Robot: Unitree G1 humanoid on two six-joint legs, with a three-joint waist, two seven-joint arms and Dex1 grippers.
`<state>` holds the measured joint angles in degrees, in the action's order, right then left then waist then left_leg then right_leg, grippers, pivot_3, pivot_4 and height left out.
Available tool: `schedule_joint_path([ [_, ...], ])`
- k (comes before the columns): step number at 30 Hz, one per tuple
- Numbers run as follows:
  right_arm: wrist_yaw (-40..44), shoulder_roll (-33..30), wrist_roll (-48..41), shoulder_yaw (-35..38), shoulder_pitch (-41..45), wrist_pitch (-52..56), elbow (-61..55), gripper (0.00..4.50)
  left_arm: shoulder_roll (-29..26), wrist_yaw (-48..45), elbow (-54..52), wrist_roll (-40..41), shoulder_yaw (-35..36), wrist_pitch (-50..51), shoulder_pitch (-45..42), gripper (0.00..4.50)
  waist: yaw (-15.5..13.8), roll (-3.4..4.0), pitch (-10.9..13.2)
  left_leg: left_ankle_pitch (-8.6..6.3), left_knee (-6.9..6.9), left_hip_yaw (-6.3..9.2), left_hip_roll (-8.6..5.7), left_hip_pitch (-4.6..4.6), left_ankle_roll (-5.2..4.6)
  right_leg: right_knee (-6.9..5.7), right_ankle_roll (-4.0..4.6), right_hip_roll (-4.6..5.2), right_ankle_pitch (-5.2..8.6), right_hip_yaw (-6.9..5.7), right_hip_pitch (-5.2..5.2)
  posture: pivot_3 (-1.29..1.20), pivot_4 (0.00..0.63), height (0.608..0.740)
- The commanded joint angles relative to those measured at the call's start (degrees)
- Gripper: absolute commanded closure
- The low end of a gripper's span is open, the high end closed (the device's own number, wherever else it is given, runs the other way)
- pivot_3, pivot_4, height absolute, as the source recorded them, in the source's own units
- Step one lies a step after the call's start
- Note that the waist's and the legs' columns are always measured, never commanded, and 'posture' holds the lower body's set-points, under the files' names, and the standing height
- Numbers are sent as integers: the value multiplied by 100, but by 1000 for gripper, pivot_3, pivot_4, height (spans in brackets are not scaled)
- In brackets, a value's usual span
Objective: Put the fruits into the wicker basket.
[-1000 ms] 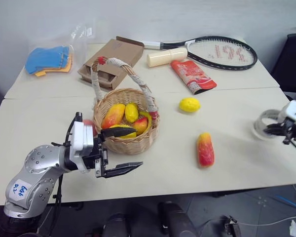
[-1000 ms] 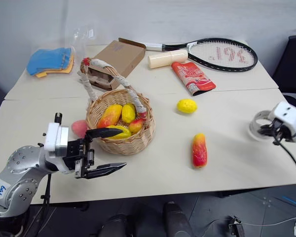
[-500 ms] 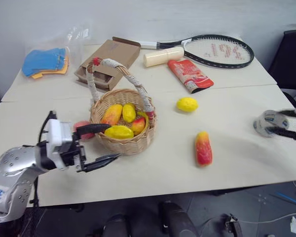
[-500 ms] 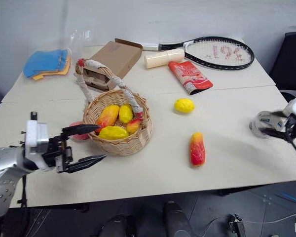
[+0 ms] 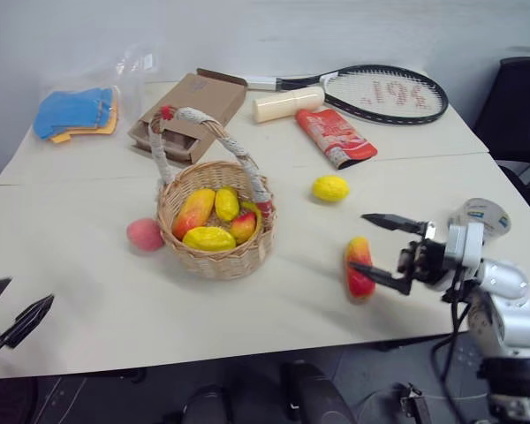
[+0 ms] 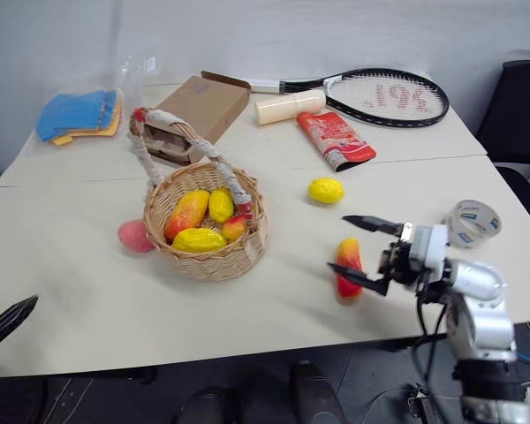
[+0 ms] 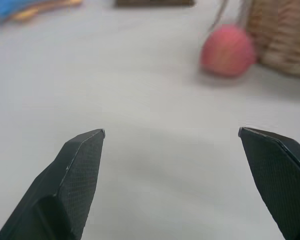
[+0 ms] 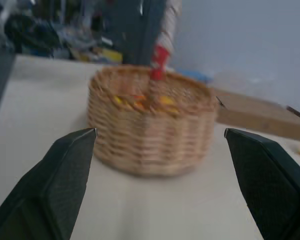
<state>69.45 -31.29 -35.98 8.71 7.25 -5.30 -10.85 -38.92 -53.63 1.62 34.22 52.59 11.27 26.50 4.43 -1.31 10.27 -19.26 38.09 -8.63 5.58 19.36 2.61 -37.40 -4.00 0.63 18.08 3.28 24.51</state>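
**Fruits partly gathered, both grippers empty**

While the left gripper (image 5: 7, 311) is held low at the near left edge of the table (image 5: 88, 291) with its two black fingers spread apart and nothing between them, the right gripper (image 5: 382, 249) is seen at the near right, pointing leftward, its fingers likewise wide apart and empty. A red-and-yellow mango (image 5: 358, 265) is found lying on the table just beside the right gripper's fingertips; contact cannot be told. A roll of tape (image 6: 473, 221) is seen by the right arm. Further in, the wicker basket (image 5: 214, 256) stands upright left of centre, with several yellow and red fruits (image 5: 208, 238) inside. A pink peach (image 5: 145, 234) rests on the table just beside the basket's left wall. A yellow lemon (image 5: 330, 187) lies apart, to the basket's right. Beyond, a cardboard box (image 5: 190, 104), a red packet (image 5: 337, 138), a cream cylinder (image 5: 287, 103), a racket (image 5: 384, 93) and a bag of blue cloths (image 5: 75, 110) are laid along the far side.
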Motion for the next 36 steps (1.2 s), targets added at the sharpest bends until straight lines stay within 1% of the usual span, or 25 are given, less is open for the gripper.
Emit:
schedule_joint_path([
  [1,-556,169,-303,-162,-232,235,-1325,133,5,25,128,125,376,54,267,0,-26,-42,-24,-3,0,-1,2,-1,1,-1,6,0,4,-4,-1,0,150,740],
  [3,-665,60,-379,-256,-181,470,-1746,133,16,33,236,107,411,77,370,0,-30,-76,-45,-13,0,0,3,-7,-1,-3,11,2,6,-7,-3,0,150,740],
  [5,-734,-205,-571,-199,38,841,-1946,133,-12,36,328,126,411,167,404,0,-29,-101,-60,-41,-2,2,7,-17,-32,-5,22,4,12,-8,-6,0,150,740],
  [6,-751,-404,-721,-129,188,1088,-1977,133,-42,30,373,151,405,242,398,0,-17,-111,-66,-44,-1,3,10,-19,-31,-6,37,5,19,-9,-6,0,150,740],
  [9,-751,-890,-1029,102,660,1545,-1891,133,-234,-132,373,453,387,723,298,0,-7,-118,-70,-51,-2,3,21,-20,-27,-6,55,11,29,-7,-2,0,150,740],
  [12,-810,-1196,-1360,270,953,1976,-1844,133,-585,-385,135,499,72,960,31,0,-27,-121,-72,-55,-3,5,29,-18,-21,-7,57,8,30,-12,1,0,150,740],
  [14,-733,-1364,-1381,292,1092,2132,-1809,133,-893,-423,-132,586,-261,1123,-477,0,-92,-118,-70,-56,-7,1,31,-17,-17,-7,63,5,34,-21,-1,0,150,740],
  [17,-766,-1437,-1428,307,1422,2302,-1696,133,-1364,-408,-393,718,-877,1662,-1291,0,-128,-118,-70,-52,-5,-4,31,-15,-12,-10,81,3,44,-22,-1,0,150,740],
  [18,-782,-1433,-1452,305,1521,2360,-1676,133,-1510,-390,-345,652,-1158,1793,-1594,0,-125,-115,-69,-51,-5,-6,30,-14,-11,-11,81,2,43,-17,2,0,150,740],
  [20,-764,-1416,-1471,250,1657,2466,-1639,133,-1694,-547,-111,401,-1805,1699,-2260,0,-115,-106,-63,-51,-5,-9,26,-18,-11,-14,54,-3,28,-12,3,0,150,740],
  [21,-721,-1403,-1443,196,1684,2488,-1623,133,-1759,-506,143,224,-2249,1750,-2819,0,-113,-101,-61,-49,-6,-16,26,-18,-8,-12,52,-8,28,-10,5,0,150,740],
  [22,-696,-1385,-1411,154,1691,2509,-1613,133,-1764,-516,397,25,-2637,1680,-3322,0,-122,-94,-56,-39,-6,-22,27,-19,10,-12,51,-10,27,-9,7,0,150,740],
  [24,-628,-1381,-1335,81,1671,2541,-1590,133,-1730,-608,799,-243,-3190,1627,-4076,0,-121,-95,-56,-32,-6,-49,22,-12,13,-11,47,-30,26,-13,14,0,150,740],
  [28,-655,-1399,-1312,43,1645,2681,-1649,133,-1590,-942,1815,-1025,-4222,1129,-5119,0,-95,-95,-56,-35,-6,-71,17,-11,14,-16,37,-42,22,-1,38,0,150,740],
  [31,-706,-1416,-1315,77,1623,2769,-1715,133,-1542,-1233,2346,-1488,-4706,682,-5461,0,-90,-95,-56,-35,-5,-96,18,-3,14,-28,33,-46,21,14,67,0,150,740],
  [35,-783,-1428,-1294,152,1554,2842,-1771,133,-1367,-1486,2622,-1559,-4848,549,-5699,0,-104,-95,-56,-34,4,-112,23,10,16,-44,32,-45,20,16,92,0,150,740],
  [36,-778,-1425,-1261,148,1541,2823,-1758,46,-1326,-1516,2663,-1593,-4869,489,-5707,184,-104,-95,-56,-34,8,-112,24,10,16,-47,32,-46,20,16,93,0,150,740],
])
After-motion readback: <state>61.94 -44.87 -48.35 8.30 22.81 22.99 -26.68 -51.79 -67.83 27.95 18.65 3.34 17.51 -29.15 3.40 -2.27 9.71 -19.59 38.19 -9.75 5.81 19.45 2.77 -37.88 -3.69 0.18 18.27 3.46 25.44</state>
